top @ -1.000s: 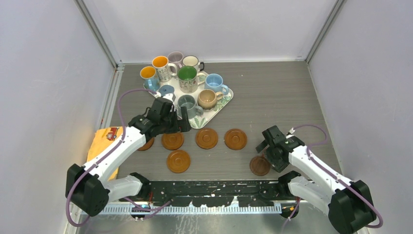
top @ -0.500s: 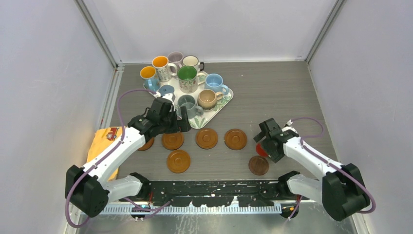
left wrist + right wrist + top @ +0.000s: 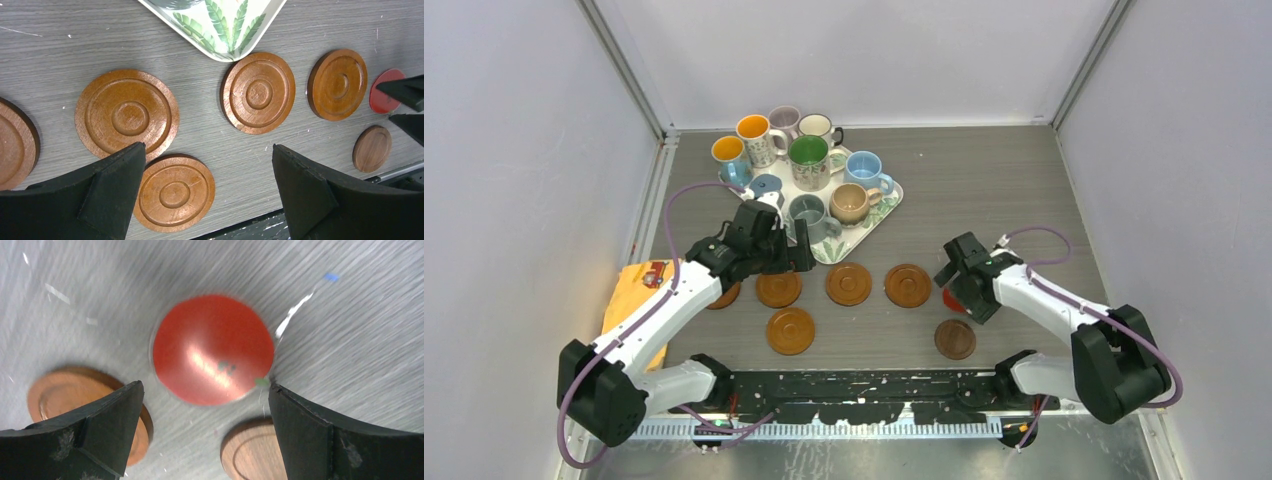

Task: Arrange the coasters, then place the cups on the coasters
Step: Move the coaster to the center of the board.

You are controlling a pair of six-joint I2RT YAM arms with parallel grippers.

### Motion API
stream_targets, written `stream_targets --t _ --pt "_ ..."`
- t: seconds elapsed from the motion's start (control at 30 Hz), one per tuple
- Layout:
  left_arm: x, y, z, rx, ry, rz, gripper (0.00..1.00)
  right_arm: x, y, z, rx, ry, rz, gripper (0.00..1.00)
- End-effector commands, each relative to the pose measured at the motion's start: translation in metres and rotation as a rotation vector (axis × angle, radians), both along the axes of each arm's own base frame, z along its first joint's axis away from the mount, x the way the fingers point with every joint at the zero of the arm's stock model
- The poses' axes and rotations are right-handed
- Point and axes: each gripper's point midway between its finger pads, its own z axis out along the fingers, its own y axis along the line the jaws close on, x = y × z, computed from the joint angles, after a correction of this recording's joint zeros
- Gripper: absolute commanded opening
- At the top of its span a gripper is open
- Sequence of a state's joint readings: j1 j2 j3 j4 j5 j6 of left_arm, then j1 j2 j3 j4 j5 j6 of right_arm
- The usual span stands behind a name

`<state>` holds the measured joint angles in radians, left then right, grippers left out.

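Seven coasters point(image 3: 848, 283) lie flat on the table point(image 3: 984, 190), none under a cup. My R gripper point(image 3: 205, 386) hangs wide open right over the thin red coaster point(image 3: 212, 350), w/ the dark coaster point(image 3: 955, 339) just beside it. L gripper point(image 3: 207, 150), also open & empty, hovers above the wooden ones nr the leaf tray point(image 3: 834, 248), where the cups point(image 3: 809, 160) stand bunched.

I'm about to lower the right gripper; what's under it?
A thin red coaster lies flat on the table below the open right gripper. From the top camera the gripper covers most of it; only a red sliver shows.
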<state>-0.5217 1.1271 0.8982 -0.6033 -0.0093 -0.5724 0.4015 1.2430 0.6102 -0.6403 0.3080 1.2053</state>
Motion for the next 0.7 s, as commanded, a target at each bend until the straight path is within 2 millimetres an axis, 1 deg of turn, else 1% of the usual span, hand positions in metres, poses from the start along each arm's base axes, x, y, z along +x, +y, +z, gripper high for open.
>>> stream_targets --t 0.0,0.1,0.3,0.4,0.5,0.67 --pt "0.002 -0.002 0.014 -0.021 -0.044 -0.010 1.00 -0.013 0.023 0.007 0.026 0.003 0.035 1.00" --pt "0.003 -0.002 0.014 -0.024 -0.045 -0.008 1.00 -0.012 0.032 0.003 0.053 -0.008 0.039 1.00" --pt "0.001 -0.001 0.015 -0.021 -0.047 -0.010 1.00 0.005 0.036 0.006 0.049 -0.057 0.040 1.00" --pt "0.001 0.000 0.016 -0.019 -0.050 -0.010 1.00 0.012 0.038 0.000 0.088 -0.063 0.027 1.00" --pt "0.001 -0.001 0.017 -0.021 -0.051 -0.013 1.00 0.018 0.031 -0.005 0.095 -0.058 -0.003 1.00" --pt "-0.003 -0.006 0.016 -0.036 -0.033 -0.042 1.00 0.026 0.010 -0.004 0.086 -0.075 -0.057 1.00"
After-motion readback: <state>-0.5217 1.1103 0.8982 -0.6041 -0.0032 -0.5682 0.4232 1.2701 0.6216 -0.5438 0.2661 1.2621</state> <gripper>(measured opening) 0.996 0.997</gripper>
